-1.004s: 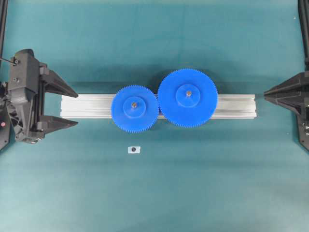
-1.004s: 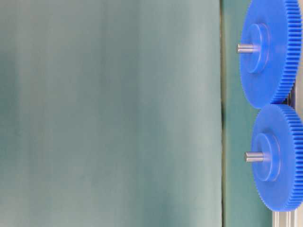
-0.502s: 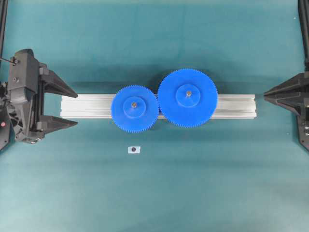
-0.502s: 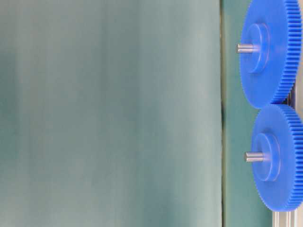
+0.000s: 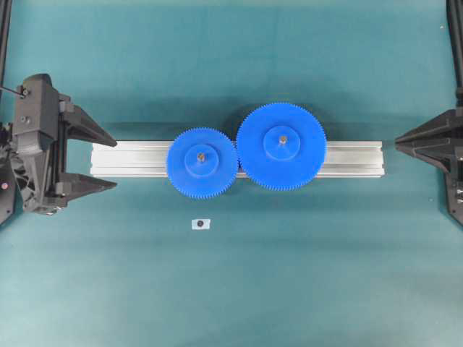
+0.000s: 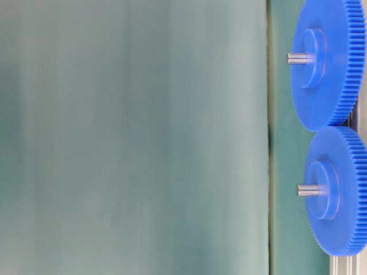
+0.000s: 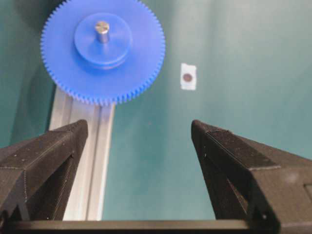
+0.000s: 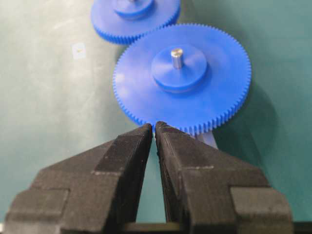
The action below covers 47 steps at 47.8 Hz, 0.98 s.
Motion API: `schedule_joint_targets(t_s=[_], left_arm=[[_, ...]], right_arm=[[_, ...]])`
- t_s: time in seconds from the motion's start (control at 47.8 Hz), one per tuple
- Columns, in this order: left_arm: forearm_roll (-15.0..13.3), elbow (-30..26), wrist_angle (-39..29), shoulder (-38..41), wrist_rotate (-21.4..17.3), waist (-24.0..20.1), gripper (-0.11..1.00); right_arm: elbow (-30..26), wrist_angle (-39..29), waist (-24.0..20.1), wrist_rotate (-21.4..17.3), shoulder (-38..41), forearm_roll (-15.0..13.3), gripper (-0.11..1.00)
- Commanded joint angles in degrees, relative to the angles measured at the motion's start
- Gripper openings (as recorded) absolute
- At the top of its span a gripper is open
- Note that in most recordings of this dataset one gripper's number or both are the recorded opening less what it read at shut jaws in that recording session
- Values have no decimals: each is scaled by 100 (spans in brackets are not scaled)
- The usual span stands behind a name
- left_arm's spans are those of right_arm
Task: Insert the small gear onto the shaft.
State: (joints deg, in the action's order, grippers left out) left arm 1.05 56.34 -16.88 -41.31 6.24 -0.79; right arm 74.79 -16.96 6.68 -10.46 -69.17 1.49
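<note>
The small gear (image 5: 202,161) already sits on the shaft (image 5: 202,154), over the left half of the aluminium rail (image 5: 130,158). Its teeth meet the teeth of the wider blue gear (image 5: 281,146) on its right side. The gear lies flat, hub up. The shaft stands upright, so its long axis points straight up from the rail; in the left wrist view its grey tip comes out above the hub.

The left gripper (image 5: 108,160) waits at the left end of the rail, jaws spread wide apart, holding nothing, well away from the gear. The right gripper (image 8: 155,130) stays at the far right, its two fingers pressed together with nothing between them.

To my eye the insertion is finished, or almost. What remains, I think, is only to be sure the gear is fully down. If a push is needed, it should go straight down along the pin, on the hub, not on the rim; a push on one side could tilt the disc and jam the hole, or disturb the meshing teeth.

A small white tag (image 5: 200,224) with a dark dot lies on the green mat (image 5: 231,289), near the small gear.
</note>
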Motion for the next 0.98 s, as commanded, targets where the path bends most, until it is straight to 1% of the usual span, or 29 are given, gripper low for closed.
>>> schedule_joint_targets(t_s=[0.0,0.962], left_arm=[[18,-62,35,0,-18,18,86],[18,-53,53,9,-18,18,86]], right_arm=[[-44,62,18,-44,44,-9,27],[9,105,18,-44,44,-9,27]])
